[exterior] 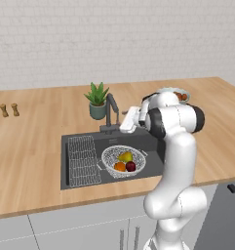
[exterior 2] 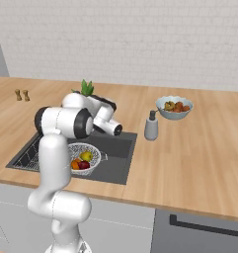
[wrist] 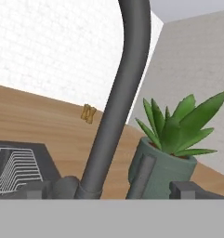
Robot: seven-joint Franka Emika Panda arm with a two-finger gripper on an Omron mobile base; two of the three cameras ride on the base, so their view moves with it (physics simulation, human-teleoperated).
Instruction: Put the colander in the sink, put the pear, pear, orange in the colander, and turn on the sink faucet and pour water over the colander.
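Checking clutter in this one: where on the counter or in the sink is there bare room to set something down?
Bare wood lies left of the sink, up to the two small shakers, and right of the grey bottle, in front of the fruit bowl. The basin is crowded: wire rack and colander with fruit. Behind it, faucet and plant stand close together.

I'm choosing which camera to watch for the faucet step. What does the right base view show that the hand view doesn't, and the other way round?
Right base view alone: the colander in the sink holding the orange, pear and red apple, plus a grey bottle and a fruit bowl.
Hand view alone: the faucet close up, just ahead of the fingertips.
Both: the potted plant, the wire rack and two small brown shakers on the counter.
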